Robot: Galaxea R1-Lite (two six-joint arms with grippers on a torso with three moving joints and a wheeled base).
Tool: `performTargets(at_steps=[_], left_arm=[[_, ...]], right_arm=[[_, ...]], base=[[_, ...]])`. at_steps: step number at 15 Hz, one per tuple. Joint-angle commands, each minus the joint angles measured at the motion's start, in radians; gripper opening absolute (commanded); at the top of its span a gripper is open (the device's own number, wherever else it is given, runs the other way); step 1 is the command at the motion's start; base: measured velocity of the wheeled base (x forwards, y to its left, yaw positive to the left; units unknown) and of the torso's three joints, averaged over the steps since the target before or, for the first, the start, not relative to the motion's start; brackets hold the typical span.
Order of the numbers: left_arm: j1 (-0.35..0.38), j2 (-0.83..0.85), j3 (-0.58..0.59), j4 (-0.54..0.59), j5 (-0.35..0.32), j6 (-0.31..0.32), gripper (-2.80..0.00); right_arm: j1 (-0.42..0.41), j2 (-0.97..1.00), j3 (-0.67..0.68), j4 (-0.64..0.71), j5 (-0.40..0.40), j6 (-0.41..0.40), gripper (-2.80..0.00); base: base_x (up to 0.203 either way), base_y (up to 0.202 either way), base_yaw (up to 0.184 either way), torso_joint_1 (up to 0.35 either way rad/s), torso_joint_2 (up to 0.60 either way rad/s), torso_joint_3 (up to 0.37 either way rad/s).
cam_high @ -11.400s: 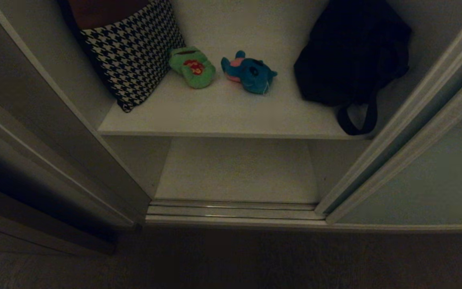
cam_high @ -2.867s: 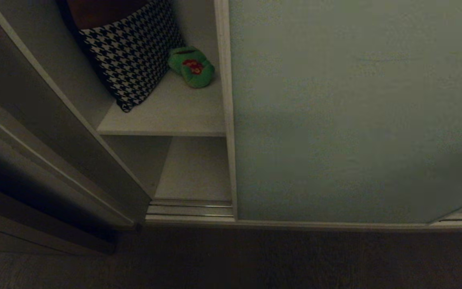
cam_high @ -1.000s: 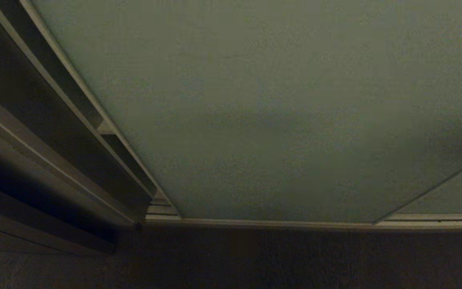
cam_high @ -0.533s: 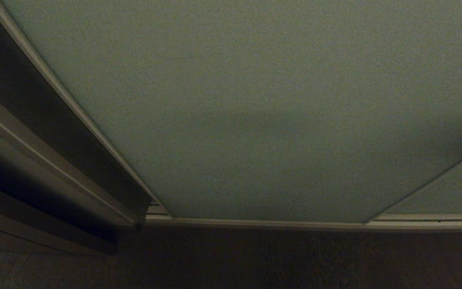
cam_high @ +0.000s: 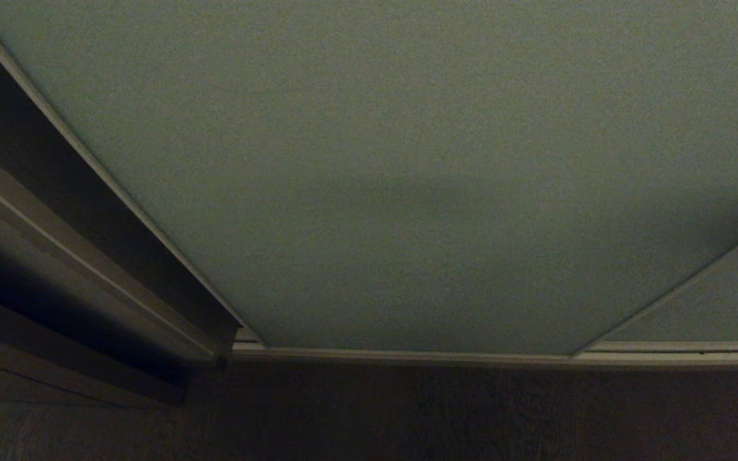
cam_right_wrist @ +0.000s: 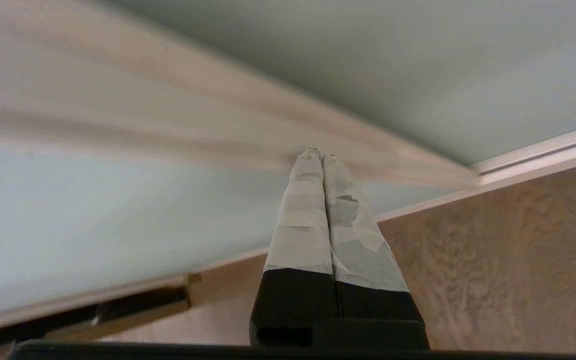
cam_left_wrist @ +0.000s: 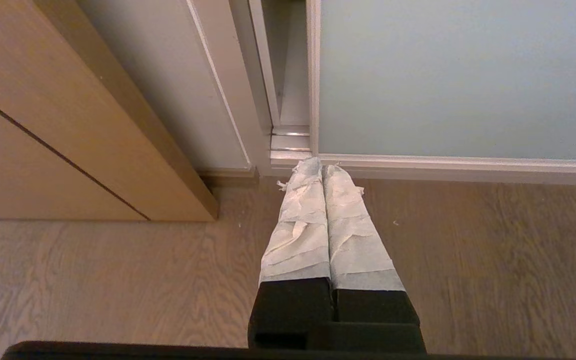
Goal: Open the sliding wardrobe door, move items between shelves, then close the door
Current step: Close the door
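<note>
The pale grey-green sliding wardrobe door [cam_high: 407,160] fills the head view and covers the opening; the items and the shelves are hidden behind it. In the left wrist view the door [cam_left_wrist: 458,75] stands a narrow slit [cam_left_wrist: 290,75] short of the wardrobe's left side. My right gripper [cam_right_wrist: 318,152] is shut, with its taped tips at the door's blurred beige frame strip [cam_right_wrist: 218,125]. My left gripper [cam_left_wrist: 320,165] is shut and empty. It hangs parked over the floor by the wardrobe's lower left corner. Neither arm shows in the head view.
A second grey-green panel [cam_high: 715,307] lies behind the door at the right. The silvery bottom track [cam_left_wrist: 290,140] runs along the wooden floor [cam_left_wrist: 493,260]. A brown wooden door frame [cam_left_wrist: 68,125] stands to the left of the wardrobe.
The door has slid left across the opening, covering first the teal toy and bag, then the frog and cushion. Over the last second the gap at the left shrank to a sliver.
</note>
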Motion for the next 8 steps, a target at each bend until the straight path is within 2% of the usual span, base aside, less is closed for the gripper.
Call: performTargets(at_steps=[1,4,8], left_arm=[[0.0,0.0,0.0,0.0,0.0,0.0,-2.8],[0.0,0.0,0.0,0.0,0.0,0.0,-2.8],[0.0,0.0,0.0,0.0,0.0,0.0,-2.8]], right_arm=[[0.018,-0.017,0.02,-0.001,0.005,0.002,-2.8],[0.032,-0.018,0.028,-0.008,0.003,0.003,-2.8],[0.065,-0.027,0.071,-0.082,0.002,0.005,-2.8]], base=[[0.0,0.0,0.0,0.0,0.0,0.0],[0.0,0.0,0.0,0.0,0.0,0.0],[0.0,0.0,0.0,0.0,0.0,0.0]])
